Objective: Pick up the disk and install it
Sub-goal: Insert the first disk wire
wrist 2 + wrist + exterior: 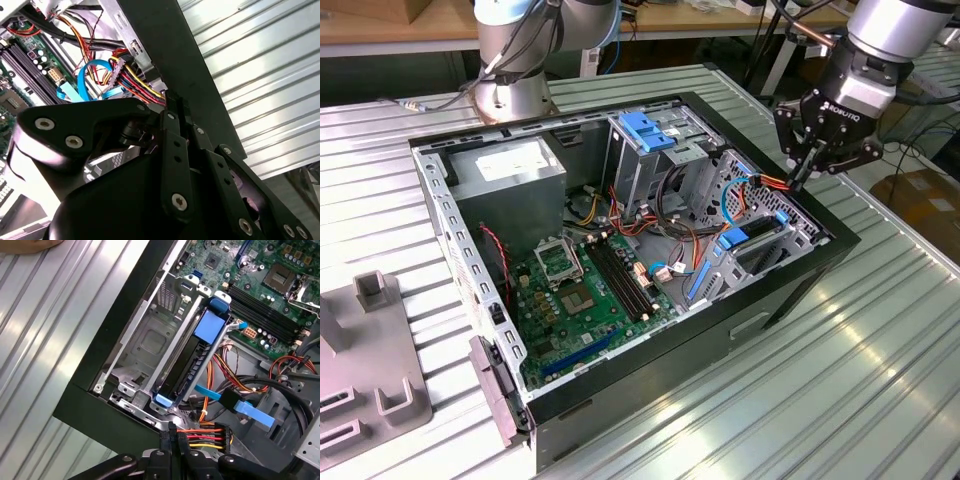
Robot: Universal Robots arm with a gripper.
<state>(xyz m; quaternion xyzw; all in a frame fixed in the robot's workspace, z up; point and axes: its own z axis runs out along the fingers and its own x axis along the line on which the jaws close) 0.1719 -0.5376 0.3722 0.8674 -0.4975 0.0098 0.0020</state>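
The disk (189,371) stands on edge inside the drive bay of the open computer case (790,300), dark with blue side rails (210,326). In the exterior view the disk (752,243) sits in the bay at the case's right end. My gripper (803,182) hangs just above the case's right wall, beside the bay, with its fingers closed on a power cable. In both wrist views the fingertips (175,432) (172,102) hold a bundle of red, yellow and black power wires (207,435), a short way from the disk.
Inside the case are a green motherboard (580,290), a grey power supply box (510,170) and a metal cage with a blue latch (645,130). A grey fixture (370,370) lies at the exterior view's left. Another arm's base (515,90) stands behind the case. A hand (30,244) rests on the table.
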